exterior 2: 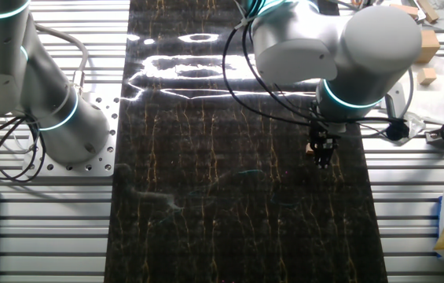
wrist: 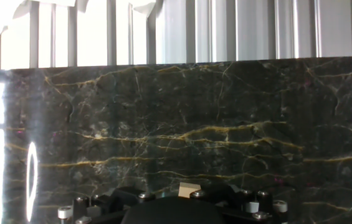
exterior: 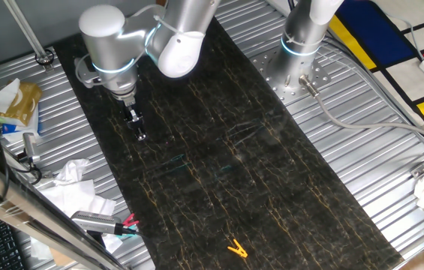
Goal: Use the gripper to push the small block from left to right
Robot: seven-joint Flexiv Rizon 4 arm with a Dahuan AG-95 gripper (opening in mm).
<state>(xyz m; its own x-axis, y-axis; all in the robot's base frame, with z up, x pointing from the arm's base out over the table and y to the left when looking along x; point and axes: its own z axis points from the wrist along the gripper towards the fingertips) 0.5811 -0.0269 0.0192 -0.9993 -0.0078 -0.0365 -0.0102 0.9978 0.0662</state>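
here the tool (exterior 2: 323, 159) is close to the small block (exterior 2: 311, 148).

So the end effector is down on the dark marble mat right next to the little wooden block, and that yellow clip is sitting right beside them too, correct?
Not quite. The end effector is low over the dark marble mat with the small block right beside it, but the yellow clip lies far off, near the mat's other end. One fixed view shows that gap plainly.
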